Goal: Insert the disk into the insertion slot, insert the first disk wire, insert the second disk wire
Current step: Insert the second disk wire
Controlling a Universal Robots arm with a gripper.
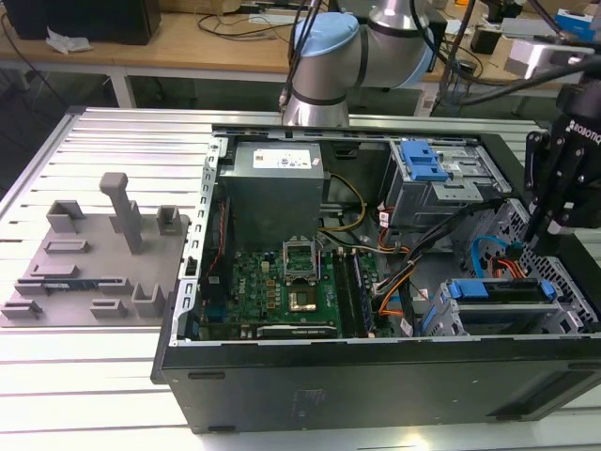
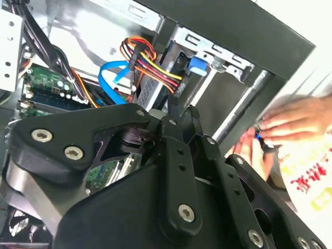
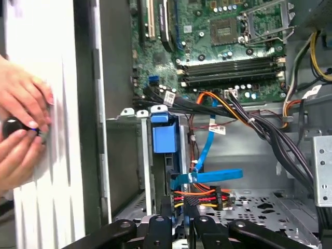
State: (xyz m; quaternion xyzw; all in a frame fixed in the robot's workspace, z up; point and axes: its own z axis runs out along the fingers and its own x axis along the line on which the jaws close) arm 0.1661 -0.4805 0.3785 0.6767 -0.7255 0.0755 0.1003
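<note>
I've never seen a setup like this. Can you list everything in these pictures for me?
computer case: one, black, open, on the silver slatted table.
power supply: one, grey, far side of the case.
motherboard: one, green, case floor.
tall bay: one, grey with blue latch, far corner, the exterior view's right.
disk: one, in a blue carrier, sitting in the insertion slot.
insertion slot: one, grey perforated cage, near corner, the exterior view's right.
flat cable: one, blue, beside the disk.
wire bundle: one, orange, yellow, red and black, near the gripper.
fixture plate: one, grey, the exterior view's left.
hands: two, outside the case.
robot arm: one, silver and blue, behind the case.
gripper: one, black, above the disk's corner.
</note>
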